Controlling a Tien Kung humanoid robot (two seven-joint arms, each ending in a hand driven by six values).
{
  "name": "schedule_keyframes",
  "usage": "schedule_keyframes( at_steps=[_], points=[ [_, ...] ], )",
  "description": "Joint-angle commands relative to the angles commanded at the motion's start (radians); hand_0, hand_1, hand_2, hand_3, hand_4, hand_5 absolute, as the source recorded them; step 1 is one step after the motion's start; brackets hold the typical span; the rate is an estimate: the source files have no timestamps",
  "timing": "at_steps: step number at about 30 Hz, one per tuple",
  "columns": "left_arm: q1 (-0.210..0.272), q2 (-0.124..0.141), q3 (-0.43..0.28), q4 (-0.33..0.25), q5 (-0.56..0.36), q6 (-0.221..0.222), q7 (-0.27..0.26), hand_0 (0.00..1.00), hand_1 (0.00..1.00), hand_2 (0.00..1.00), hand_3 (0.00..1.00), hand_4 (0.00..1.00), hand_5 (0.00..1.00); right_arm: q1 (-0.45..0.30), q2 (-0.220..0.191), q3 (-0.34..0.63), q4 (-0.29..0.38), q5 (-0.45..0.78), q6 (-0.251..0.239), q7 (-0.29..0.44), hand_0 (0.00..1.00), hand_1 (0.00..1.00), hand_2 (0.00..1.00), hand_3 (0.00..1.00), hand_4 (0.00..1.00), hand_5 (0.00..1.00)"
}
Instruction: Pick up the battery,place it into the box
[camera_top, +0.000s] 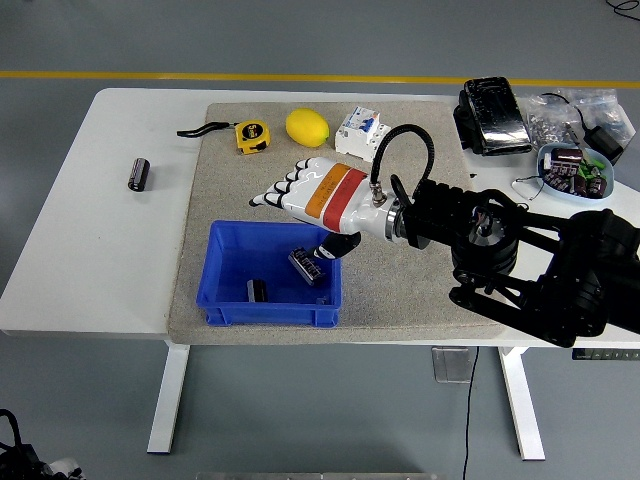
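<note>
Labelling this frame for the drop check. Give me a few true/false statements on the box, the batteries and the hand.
1. Two batteries lie in the blue box. True: one battery toward the right, another battery near the front wall.
2. The right hand grips a battery. False: its fingers are spread and hold nothing.
3. A loose battery lies on the bare table at the left. True.
4. The lemon is in the box. False: it lies on the mat beside the tape measure.

White hand (305, 192), orange-red bands, black cabled arm (520, 255).

box (225, 300) blue | lemon (307, 127) yellow | robot hand (310, 195) white, orange-red bands
</note>
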Motion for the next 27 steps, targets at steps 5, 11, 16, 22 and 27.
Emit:
schedule_keyframes(
  at_steps=[5, 11, 16, 22, 27],
  points=[
    [-0.001, 0.000, 0.006, 0.001, -0.011, 0.003, -0.003, 0.754, 0.755, 0.794, 0.638, 0.665, 0.540, -0.007, -0.029, 0.039, -0.002, 0.003, -0.002, -0.002, 0.723, 0.730, 0.827, 0.910, 0.914, 0.200],
    [0.003, -0.001, 0.009, 0.002, -0.018, 0.007, -0.005, 0.755, 0.756, 0.794, 0.637, 0.667, 0.542, -0.033, -0.072, 0.101, -0.038, 0.121, -0.059, -0.011, 0.710, 0.724, 0.821, 0.899, 0.938, 0.222],
    [0.007, -0.002, 0.007, 0.003, -0.016, 0.006, -0.006, 0.755, 0.756, 0.794, 0.637, 0.667, 0.542, -0.091, -0.110, 0.107, -0.106, 0.329, -0.234, 0.027, 0.710, 0.724, 0.821, 0.899, 0.938, 0.222],
    [0.010, -0.006, 0.009, 0.003, -0.016, 0.008, -0.008, 0.754, 0.755, 0.795, 0.637, 0.666, 0.541, -0.199, -0.153, 0.137, -0.089, 0.583, -0.295, 0.214, 0.699, 0.727, 0.781, 0.841, 0.998, 0.527],
    [0.007, -0.009, 0.014, 0.003, -0.016, 0.011, -0.009, 0.754, 0.755, 0.795, 0.638, 0.667, 0.540, -0.325, -0.208, 0.198, -0.004, 0.797, -0.266, 0.334, 0.745, 0.752, 0.792, 0.838, 0.998, 0.652]
  ],
)
